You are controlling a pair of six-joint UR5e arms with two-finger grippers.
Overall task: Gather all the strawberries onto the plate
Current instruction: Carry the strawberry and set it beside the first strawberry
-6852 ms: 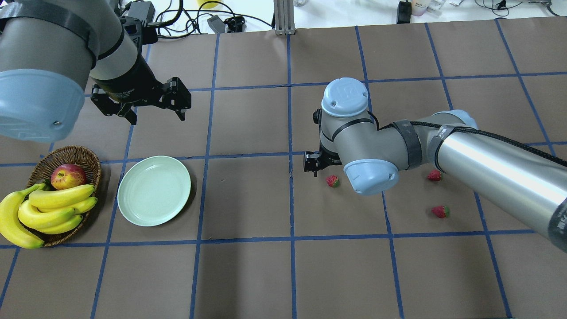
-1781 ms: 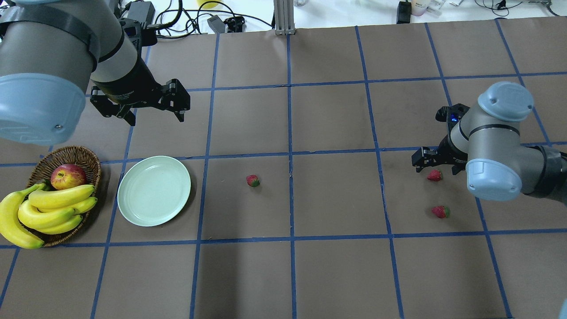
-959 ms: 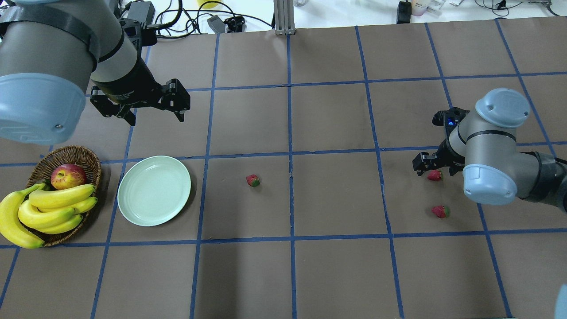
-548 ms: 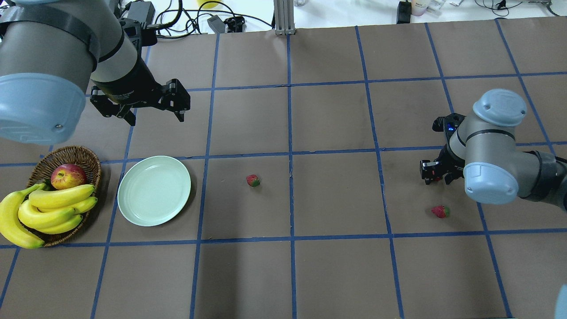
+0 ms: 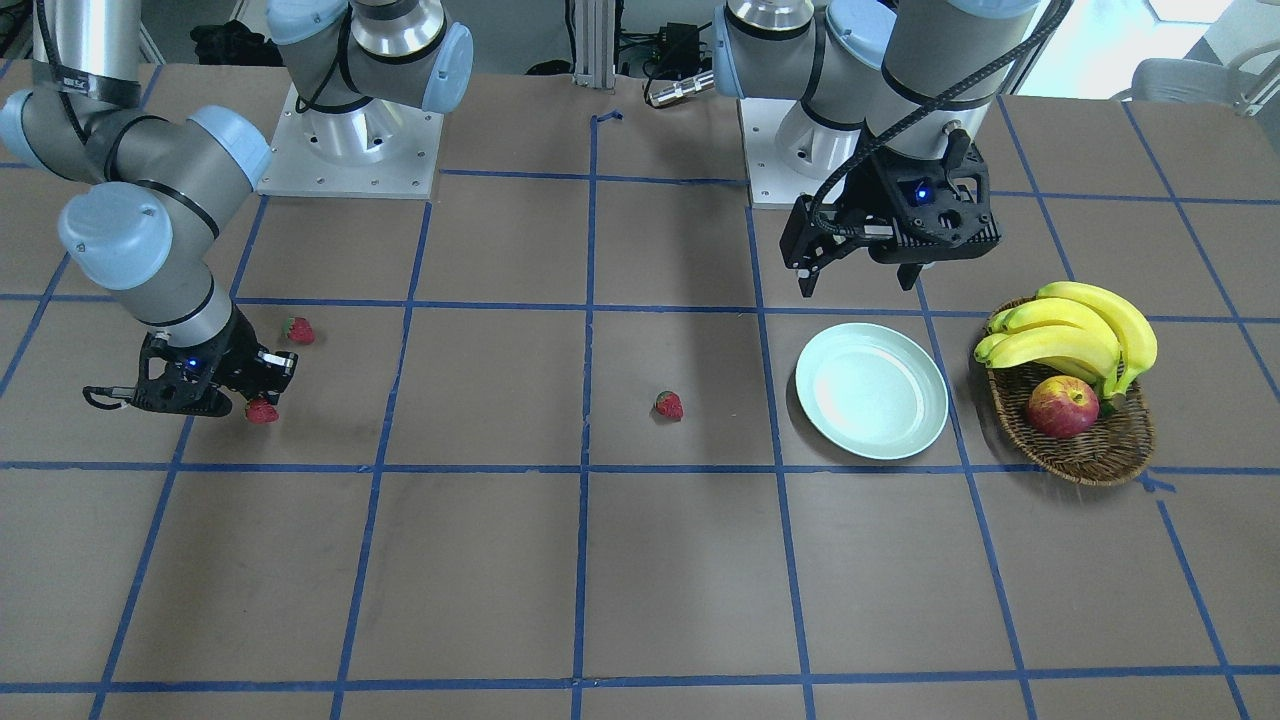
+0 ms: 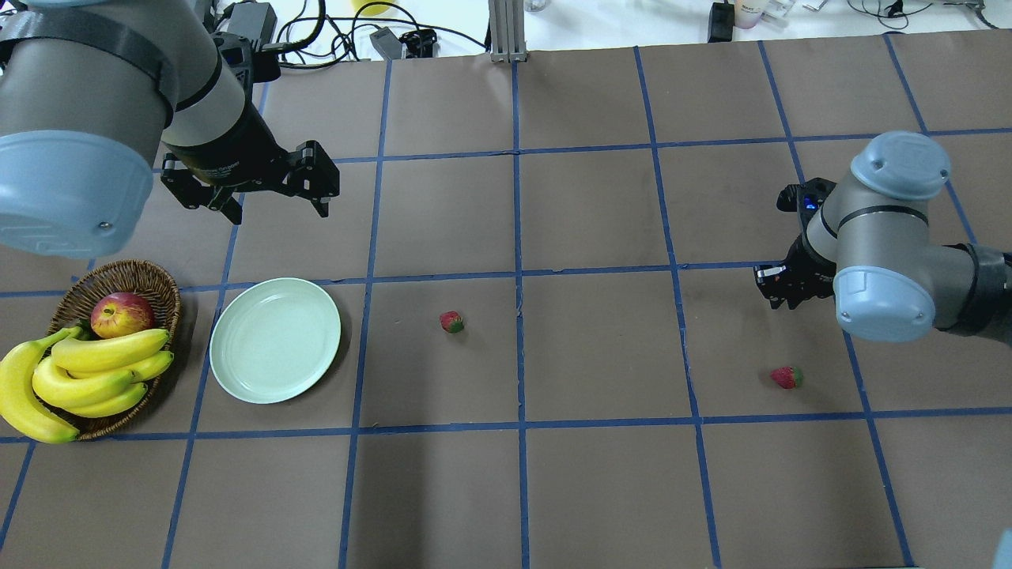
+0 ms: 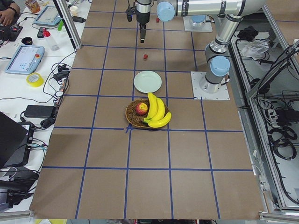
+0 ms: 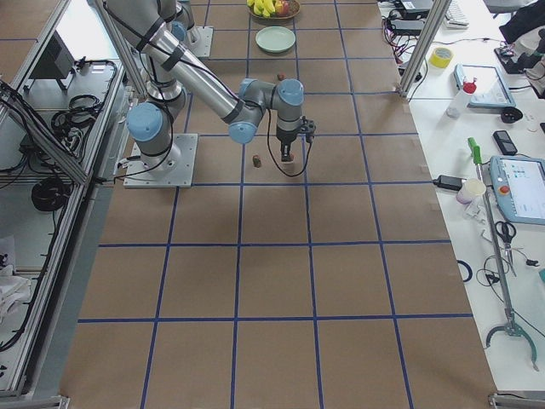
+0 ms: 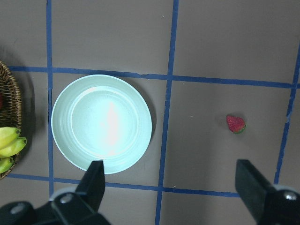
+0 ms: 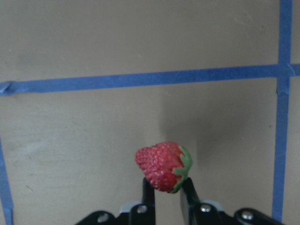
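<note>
While the round, shallow, pale mint plate (image 6: 275, 340) holds nothing yet, the right gripper (image 10: 164, 188) pinches one small red strawberry (image 10: 163, 166) far across the brown taped table (image 6: 593, 474), two more strawberries (image 6: 451, 322) (image 6: 786, 377) lie loose, and the left gripper (image 5: 858, 285) hangs spread and empty.

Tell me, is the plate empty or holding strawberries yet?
Empty: the plate shows only bare surface; the nearest strawberry lies on the table, apart.

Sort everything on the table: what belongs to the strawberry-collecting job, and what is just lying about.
Belongs to the job:
held strawberry, pinched in the right claw
middle strawberry, on the table beside the plate
right-side strawberry, on the table
plate, nothing in it

Just lying about:
wicker basket
bananas in it
apple in it
</note>
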